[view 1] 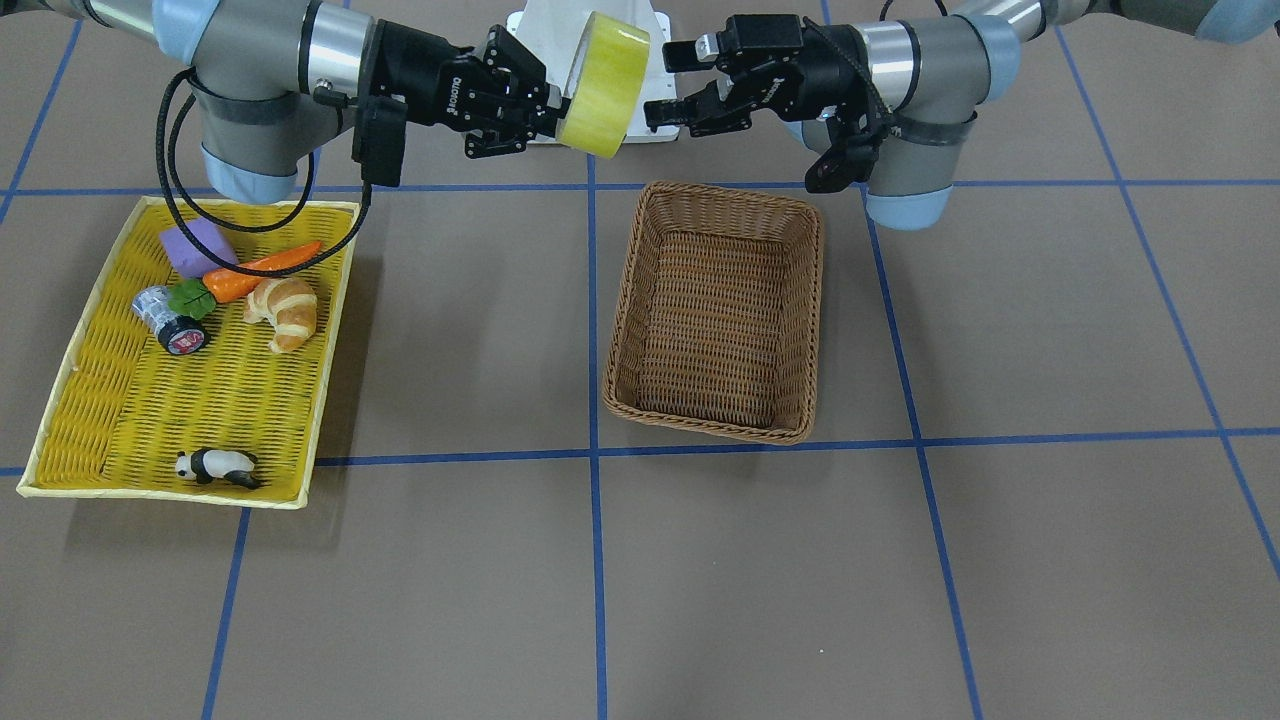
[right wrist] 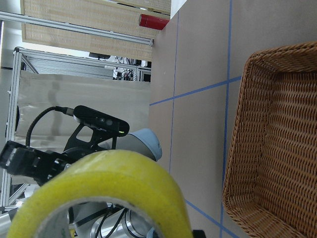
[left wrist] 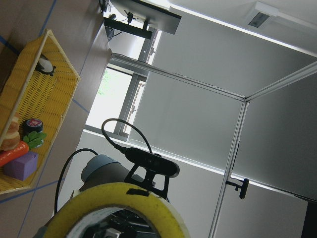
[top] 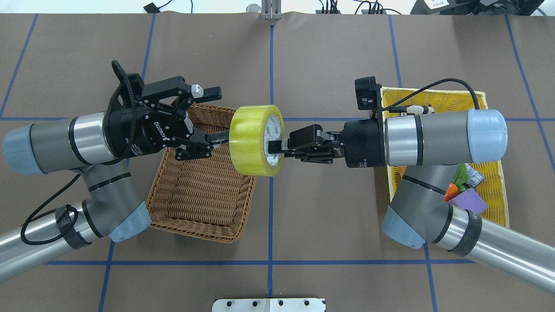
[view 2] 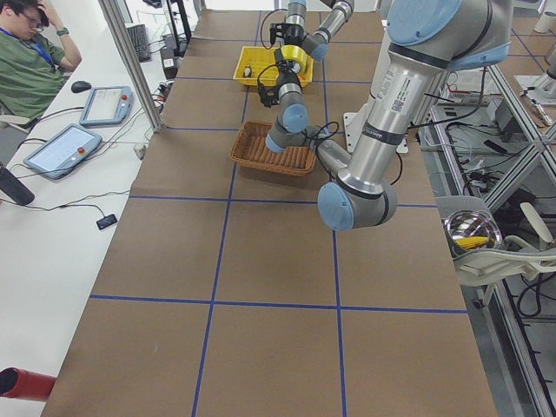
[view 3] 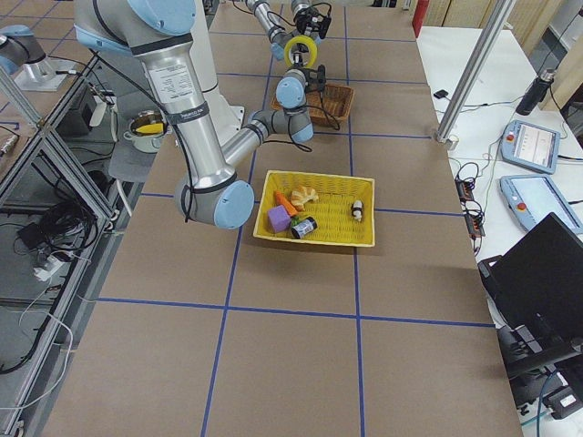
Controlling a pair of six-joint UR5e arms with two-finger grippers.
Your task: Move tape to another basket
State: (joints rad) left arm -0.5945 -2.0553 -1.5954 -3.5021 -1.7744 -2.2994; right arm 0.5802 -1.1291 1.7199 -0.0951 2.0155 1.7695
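Observation:
The tape (view 1: 603, 85), a wide yellowish roll with a white printed core, hangs in the air above the table's centre line, just beside the right rim of the brown wicker basket (view 1: 812, 300). My right gripper (view 1: 555, 110) is shut on the tape's wall, with one finger inside the core (top: 274, 149). My left gripper (view 1: 672, 85) is open, its fingers right at the tape's other side and above the basket's edge (top: 199, 229). The tape fills the bottom of the left wrist view (left wrist: 124, 203) and of the right wrist view (right wrist: 114, 183). The basket is empty.
A shallow yellow woven tray (view 1: 200, 400) lies under my right arm. It holds a purple block (view 1: 195, 247), a carrot (view 1: 262, 270), a croissant (view 1: 285, 310), a silver cylinder (view 1: 170, 320) and a panda figure (view 1: 218, 467). A white base plate (view 1: 545, 30) sits behind the tape.

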